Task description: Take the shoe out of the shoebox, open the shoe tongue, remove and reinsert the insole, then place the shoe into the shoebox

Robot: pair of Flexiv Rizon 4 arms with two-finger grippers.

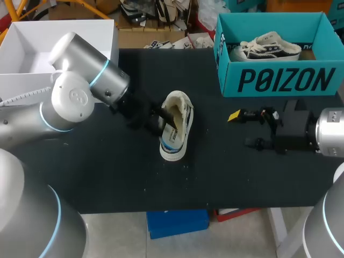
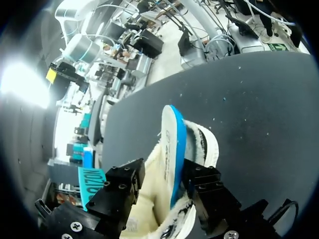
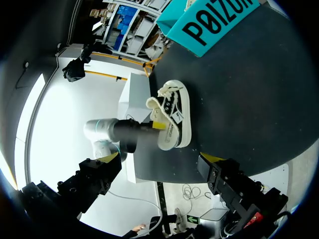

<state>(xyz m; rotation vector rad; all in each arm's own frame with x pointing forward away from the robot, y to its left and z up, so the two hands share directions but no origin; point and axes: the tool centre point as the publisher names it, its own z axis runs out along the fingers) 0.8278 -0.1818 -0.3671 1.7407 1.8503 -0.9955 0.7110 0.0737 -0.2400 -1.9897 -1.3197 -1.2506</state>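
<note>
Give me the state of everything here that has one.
shoe: upright on its sole, outside the shoebox
insole: standing partly out of the shoe
shoebox: open, second shoe inside
left pincer: at the shoe's opening, grip hidden
right pincer: open, empty

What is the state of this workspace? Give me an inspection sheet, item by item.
Surface: black table, light specks on it.
Job's things: shoe upright on its sole mid-table; insole partly out of it; teal shoebox at far right, open, holding a second shoe.
Clutter: white box at far left.
Grippers: left gripper at the shoe's opening, grip unclear; right gripper open, empty, apart from the shoe.
Cables: coiled white cable along the left arm.
Surroundings: nothing seen reaching over the table.
</note>
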